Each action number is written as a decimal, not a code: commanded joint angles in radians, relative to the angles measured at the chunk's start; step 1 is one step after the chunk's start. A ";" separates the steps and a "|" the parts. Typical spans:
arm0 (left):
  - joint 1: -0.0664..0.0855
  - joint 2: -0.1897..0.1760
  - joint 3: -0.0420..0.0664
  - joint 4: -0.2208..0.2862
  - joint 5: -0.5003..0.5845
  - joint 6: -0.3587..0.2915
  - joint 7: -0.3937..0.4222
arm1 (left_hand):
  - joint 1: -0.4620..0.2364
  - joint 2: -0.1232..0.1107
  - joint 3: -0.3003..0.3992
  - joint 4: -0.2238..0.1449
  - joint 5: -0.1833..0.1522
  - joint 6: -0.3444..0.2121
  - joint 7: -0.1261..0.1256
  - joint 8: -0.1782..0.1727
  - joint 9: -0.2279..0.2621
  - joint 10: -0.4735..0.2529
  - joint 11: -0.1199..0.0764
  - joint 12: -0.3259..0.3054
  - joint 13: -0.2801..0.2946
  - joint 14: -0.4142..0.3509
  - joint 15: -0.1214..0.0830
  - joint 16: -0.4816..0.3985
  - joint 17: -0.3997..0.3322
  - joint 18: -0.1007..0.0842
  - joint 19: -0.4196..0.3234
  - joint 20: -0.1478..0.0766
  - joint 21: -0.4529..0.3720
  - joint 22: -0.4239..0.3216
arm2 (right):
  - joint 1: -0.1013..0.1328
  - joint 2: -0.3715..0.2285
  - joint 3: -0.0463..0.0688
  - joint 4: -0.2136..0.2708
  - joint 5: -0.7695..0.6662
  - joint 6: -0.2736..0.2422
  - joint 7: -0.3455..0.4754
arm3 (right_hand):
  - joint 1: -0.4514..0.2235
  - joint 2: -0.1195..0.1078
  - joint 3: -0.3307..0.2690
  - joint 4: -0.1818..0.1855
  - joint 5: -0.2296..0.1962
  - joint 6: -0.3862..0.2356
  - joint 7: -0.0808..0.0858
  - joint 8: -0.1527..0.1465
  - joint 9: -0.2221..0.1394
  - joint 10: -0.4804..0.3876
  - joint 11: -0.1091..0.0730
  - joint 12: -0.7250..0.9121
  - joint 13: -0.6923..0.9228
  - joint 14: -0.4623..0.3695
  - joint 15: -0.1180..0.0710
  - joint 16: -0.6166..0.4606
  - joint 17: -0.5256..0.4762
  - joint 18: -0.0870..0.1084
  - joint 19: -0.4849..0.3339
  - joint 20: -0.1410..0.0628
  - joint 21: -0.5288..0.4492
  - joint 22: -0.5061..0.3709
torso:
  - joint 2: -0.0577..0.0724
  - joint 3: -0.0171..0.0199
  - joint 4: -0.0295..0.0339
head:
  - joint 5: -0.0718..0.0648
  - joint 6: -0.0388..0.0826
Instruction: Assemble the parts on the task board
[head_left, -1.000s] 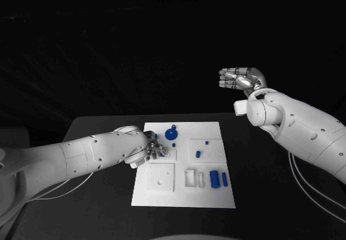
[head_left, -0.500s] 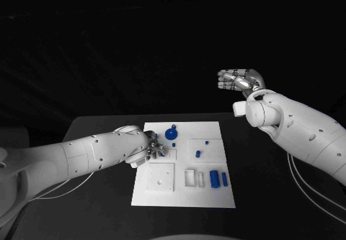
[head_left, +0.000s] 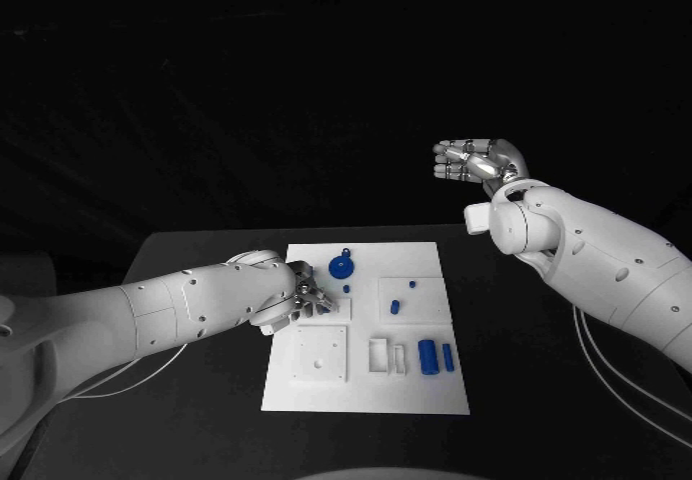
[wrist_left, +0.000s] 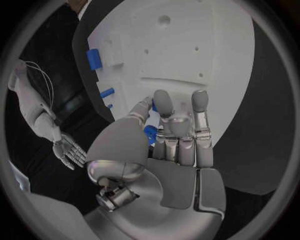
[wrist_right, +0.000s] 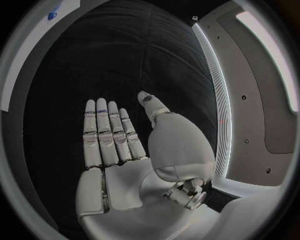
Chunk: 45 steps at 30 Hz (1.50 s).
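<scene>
The white task board (head_left: 369, 385) lies in the middle of the black table. My left hand (head_left: 304, 298) rests over the board's left edge, near a round blue part (head_left: 343, 267). In the left wrist view this hand (wrist_left: 169, 145) pinches a small blue part (wrist_left: 150, 133) between thumb and fingers, just above the board (wrist_left: 187, 40). Two small blue pegs (head_left: 411, 285) stand in the board's middle, and two blue cylinders (head_left: 428, 357) lie to the front right. My right hand (head_left: 476, 160) is raised high behind the table, its fingers (wrist_right: 106, 135) straight and holding nothing.
White raised blocks (head_left: 323, 354) and slotted holders (head_left: 381, 356) sit on the board's front half. Black table (head_left: 202, 400) surrounds the board on all sides. In the left wrist view, more blue parts (wrist_left: 94, 58) lie along the board's edge at the left of the picture.
</scene>
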 joint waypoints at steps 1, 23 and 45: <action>-0.003 0.002 -0.001 0.002 -0.002 0.015 0.007 | 0.001 -0.020 -0.010 0.027 -0.026 0.036 -0.043 -0.002 -0.001 0.034 -0.023 -0.002 -0.003 0.000 0.003 -0.008 -0.005 -0.010 0.010 -0.001 -0.008 0.018 | -0.001 0.000 0.000 0.000 0.004 0.012 0.002 | 0.001 0.011 -0.012 -0.001 0.007 -0.007 0.001 -0.002 -0.001 -0.008 0.002 -0.004 -0.001 -0.007 -0.001 -0.002 -0.001 -0.010 -0.009 0.002 0.001 -0.001 | 0.000 0.0001 0.0004 | 0.000 0.000; -0.002 -0.034 0.001 0.026 -0.007 0.007 0.005 | -0.011 -0.193 -0.001 0.301 -0.249 0.057 -0.037 -0.001 0.025 0.034 -0.020 -0.004 -0.008 -0.006 0.002 -0.016 -0.019 -0.011 0.010 -0.003 -0.015 0.019 | -0.010 -0.003 0.000 -0.001 0.008 0.019 0.003 | 0.014 0.031 -0.117 0.015 0.033 -0.040 0.006 -0.003 -0.003 -0.024 0.008 -0.003 -0.001 -0.033 0.008 -0.003 -0.001 -0.011 -0.030 0.011 -0.003 -0.002 | 0.000 -0.0008 0.0002 | -0.007 0.002; 0.068 -0.058 0.076 -0.032 0.054 0.059 0.030 | 0.001 0.009 -0.159 0.109 -0.078 -0.151 0.033 -0.004 -0.491 0.024 0.009 -0.119 0.001 -0.045 0.017 -0.069 -0.116 -0.005 0.006 0.007 -0.066 0.017 | -0.019 -0.004 0.000 -0.007 0.011 0.024 0.002 | 0.019 0.037 -0.123 0.013 0.035 -0.043 0.006 -0.003 -0.003 -0.027 0.009 -0.003 -0.001 -0.037 0.010 -0.002 -0.001 -0.011 -0.038 0.013 -0.003 -0.001 | 0.002 0.0010 -0.0028 | -0.002 0.023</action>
